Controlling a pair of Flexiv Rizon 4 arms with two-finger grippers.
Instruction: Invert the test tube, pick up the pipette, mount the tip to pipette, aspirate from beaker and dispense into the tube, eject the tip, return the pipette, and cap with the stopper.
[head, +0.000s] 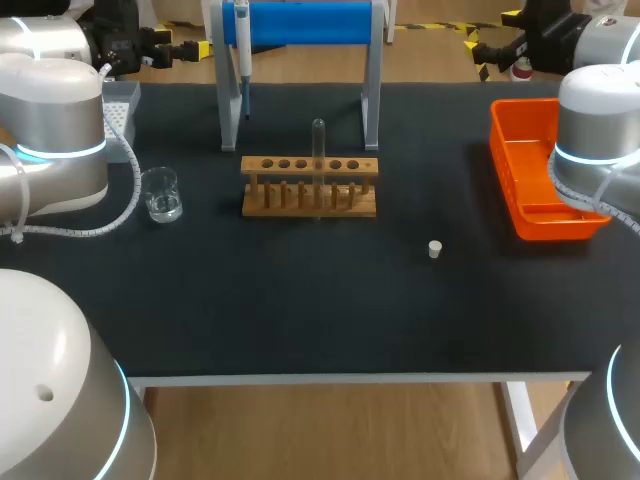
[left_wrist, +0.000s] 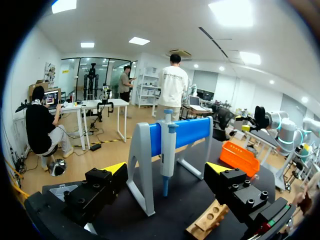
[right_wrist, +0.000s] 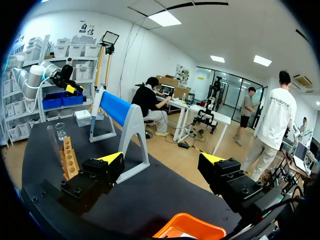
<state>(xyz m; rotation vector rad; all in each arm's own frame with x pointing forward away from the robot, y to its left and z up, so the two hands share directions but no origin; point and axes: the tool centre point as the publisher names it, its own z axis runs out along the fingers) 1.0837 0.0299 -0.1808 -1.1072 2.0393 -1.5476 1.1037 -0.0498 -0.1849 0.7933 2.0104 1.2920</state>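
Observation:
A clear test tube (head: 318, 148) stands upright in the wooden rack (head: 310, 186) at mid-table; the right wrist view shows the tube (right_wrist: 51, 138) and rack (right_wrist: 69, 161) off to one side. The pipette (head: 242, 48) hangs on the blue-barred stand (head: 300, 24), straight ahead of my left gripper (left_wrist: 166, 170), which is open and empty. A glass beaker (head: 161, 193) sits left of the rack. The small white stopper (head: 435, 249) lies to the rack's right front. My right gripper (right_wrist: 162, 159) is open and empty, held high at the back right (head: 480, 52). My left gripper (head: 190, 48) is at the back left.
An orange tray (head: 535, 180) sits at the table's right edge, below my right gripper (right_wrist: 190, 232). A grey tip box (head: 122, 104) stands at the back left. The stand's grey legs (head: 371, 90) rise behind the rack.

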